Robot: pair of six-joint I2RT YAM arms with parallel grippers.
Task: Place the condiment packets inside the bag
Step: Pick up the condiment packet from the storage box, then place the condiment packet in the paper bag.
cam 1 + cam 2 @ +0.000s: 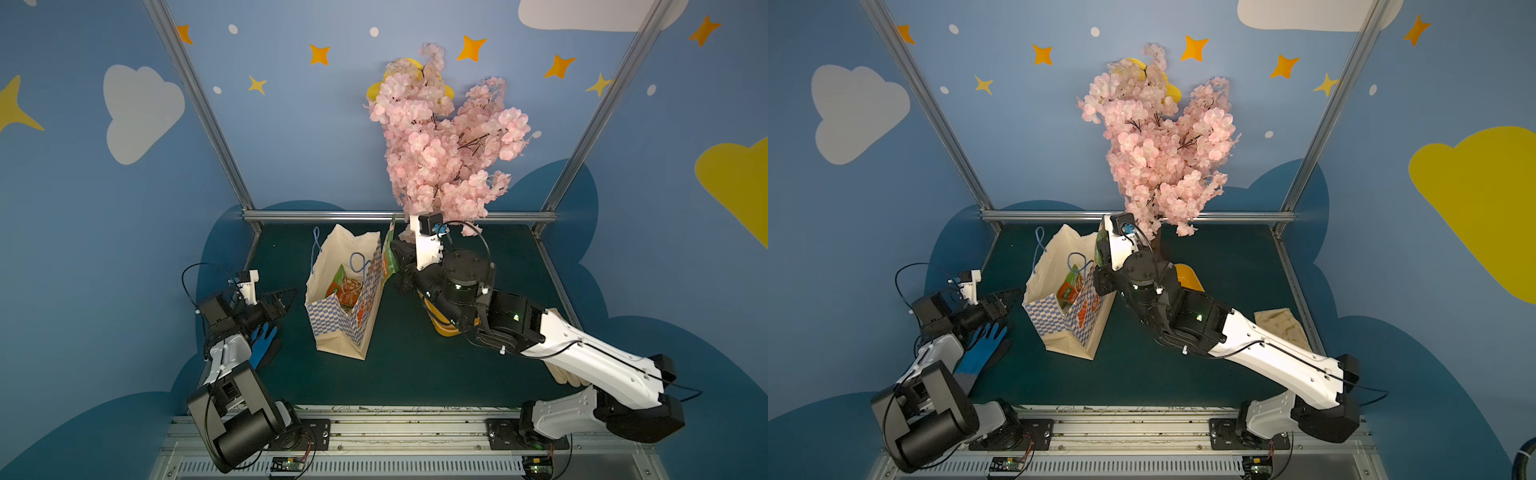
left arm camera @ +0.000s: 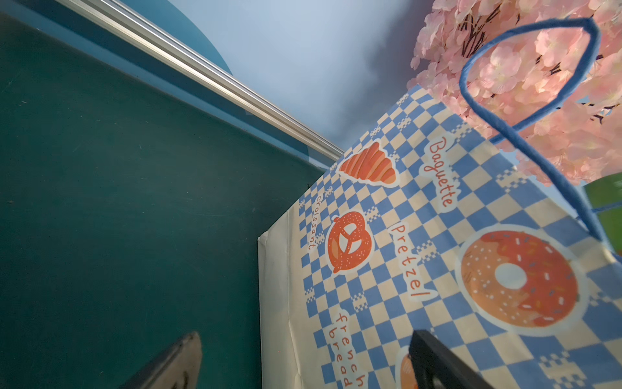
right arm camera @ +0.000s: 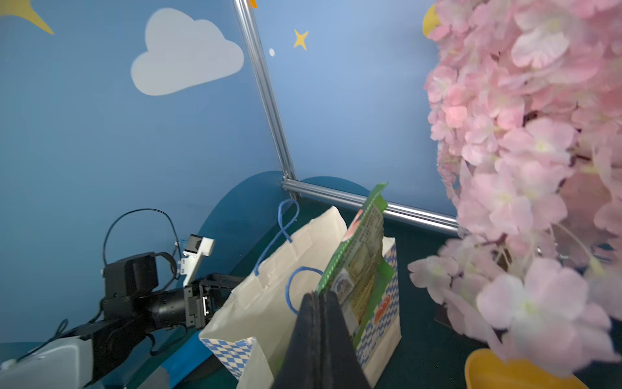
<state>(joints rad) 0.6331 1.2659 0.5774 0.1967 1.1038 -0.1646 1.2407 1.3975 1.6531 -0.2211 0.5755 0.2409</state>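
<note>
So roughly partway through, I'd say; the bag (image 1: 324, 328) stands open in the middle of the table (image 1: 415, 374), and at least one condiment packet (image 1: 347, 289) already sits down inside it, green and orange against the cream lining; could be more underneath, can't see. The right gripper (image 3: 319, 313) is clenched on a second packet (image 3: 360, 256), held upright by its lower edge at the bag's right-hand rim and sticking up above it; not inside yet, and honestly I can't tell if it's over the mouth or just outside the wall. The left gripper (image 1: 289, 303) sits just left of the bag, fingers spread wide, grasping nothing; the yellow tub (image 1: 442, 328) is mostly hidden under the right arm (image 1: 582, 357), so whether packets are left in there, no idea. Remaining: drop this one in, then check the tub.
</note>
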